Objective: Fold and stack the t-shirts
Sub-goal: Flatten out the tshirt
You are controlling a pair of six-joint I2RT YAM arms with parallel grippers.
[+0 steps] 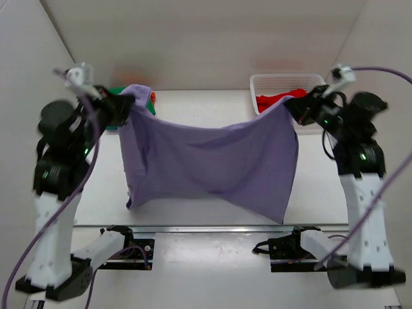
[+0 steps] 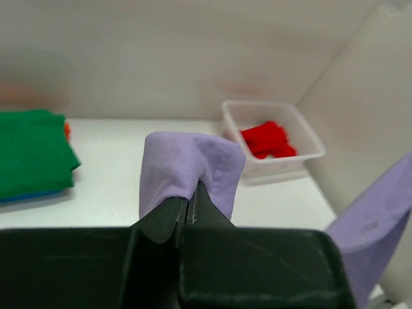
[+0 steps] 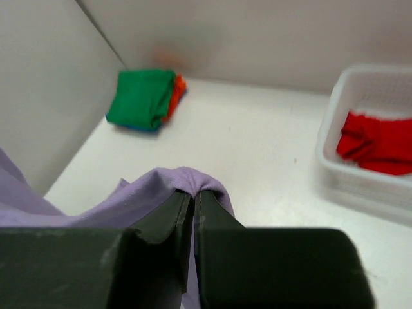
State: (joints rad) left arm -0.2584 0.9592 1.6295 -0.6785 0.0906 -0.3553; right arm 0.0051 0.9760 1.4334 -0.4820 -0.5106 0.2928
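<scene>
Clearly the purple shirt point(image 1: 212, 161) was light and limp, sagging above the table point(image 1: 96, 193) between the left gripper point(image 1: 127, 103) and right gripper point(image 1: 291, 107), each clamped on a top corner, the sensible hold.

Lavender t-shirt point(image 1: 212, 161) hangs spread, held by 2 corners

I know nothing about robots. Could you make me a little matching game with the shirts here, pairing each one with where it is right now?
Shirts:
1. lavender t-shirt
2. red t-shirt
3. green t-shirt
4. orange t-shirt

Places:
A. inside the white mesh basket
B. folded, lying on top of other shirts
C. stretched in the air between the left gripper and the right gripper
D. peeking out from under the green t-shirt

Pairs: 1-C, 2-A, 3-B, 4-D
</scene>
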